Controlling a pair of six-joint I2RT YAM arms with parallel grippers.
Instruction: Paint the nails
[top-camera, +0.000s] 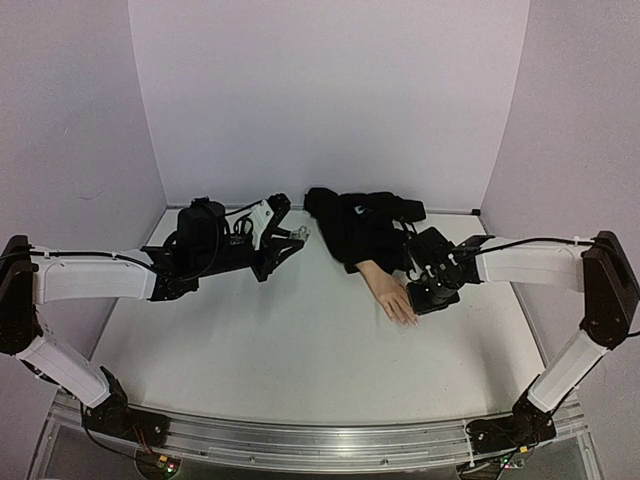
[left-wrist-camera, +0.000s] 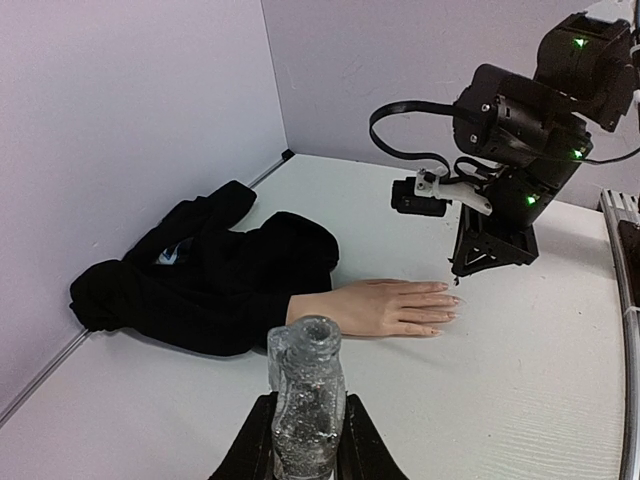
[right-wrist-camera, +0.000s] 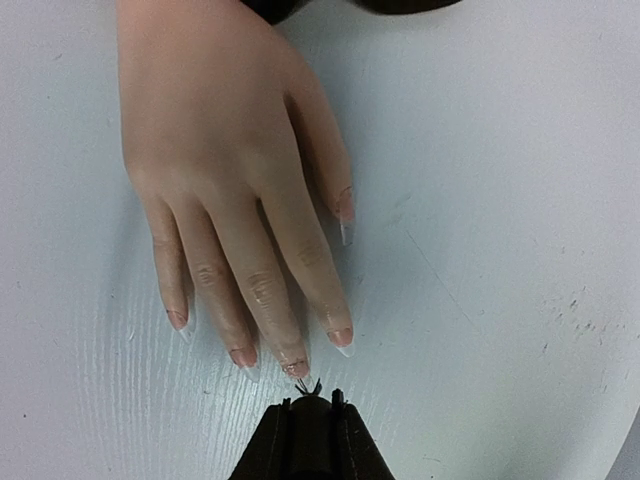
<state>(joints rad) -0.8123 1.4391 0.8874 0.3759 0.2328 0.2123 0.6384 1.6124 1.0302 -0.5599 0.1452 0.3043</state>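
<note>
A peach mannequin hand (top-camera: 392, 295) (right-wrist-camera: 220, 130) lies palm down on the white table, its wrist in a black sleeve (left-wrist-camera: 220, 270). Its pale glossy nails (right-wrist-camera: 341, 337) (left-wrist-camera: 450, 300) point toward my right gripper (right-wrist-camera: 311, 400) (top-camera: 425, 298). That gripper is shut on a dark brush cap (right-wrist-camera: 311, 435), and the bristles (right-wrist-camera: 308, 385) touch the tip of the middle fingernail (right-wrist-camera: 296, 368). My left gripper (left-wrist-camera: 308, 425) (top-camera: 290, 240) is shut on a clear, glitter-filled bottle (left-wrist-camera: 306, 395), held upright with its neck uncapped, away to the left of the hand.
The black garment (top-camera: 355, 225) is bunched against the back wall. Pale walls close the table on the left, back and right. A metal rail (top-camera: 320, 445) runs along the near edge.
</note>
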